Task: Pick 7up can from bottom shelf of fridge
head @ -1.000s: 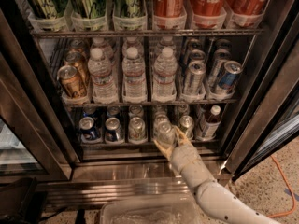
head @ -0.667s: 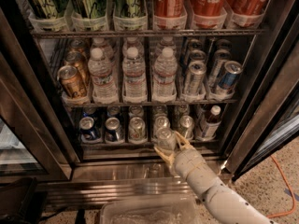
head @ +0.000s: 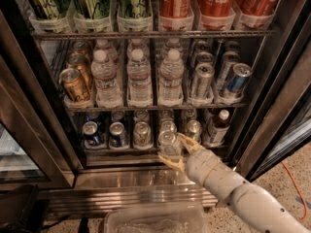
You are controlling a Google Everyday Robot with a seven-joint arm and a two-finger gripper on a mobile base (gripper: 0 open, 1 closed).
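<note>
At bottom shelf (head: pixel 116 151) front, pincer (head: pixel 172 149) gripping 7up can (head: pixel 167 139), upright, top up.

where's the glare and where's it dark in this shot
Camera view: glare streaks the steel sill of the fridge; the bottom shelf lies in shadow, its back cans dim; the gripper, at the 7up can at that shelf's front edge, is evenly lit.

A speckled terrazzo floor (head: pixel 303 161) is seen at lower right, and 1 orange cable (head: pixel 290 178) is laid across it. A clear plastic bin (head: pixel 155 221) is set at the bottom edge, with a dark object (head: pixel 19 210) left of it. The gripper (head: pixel 172 148) is held low at centre, above the bin.
</note>
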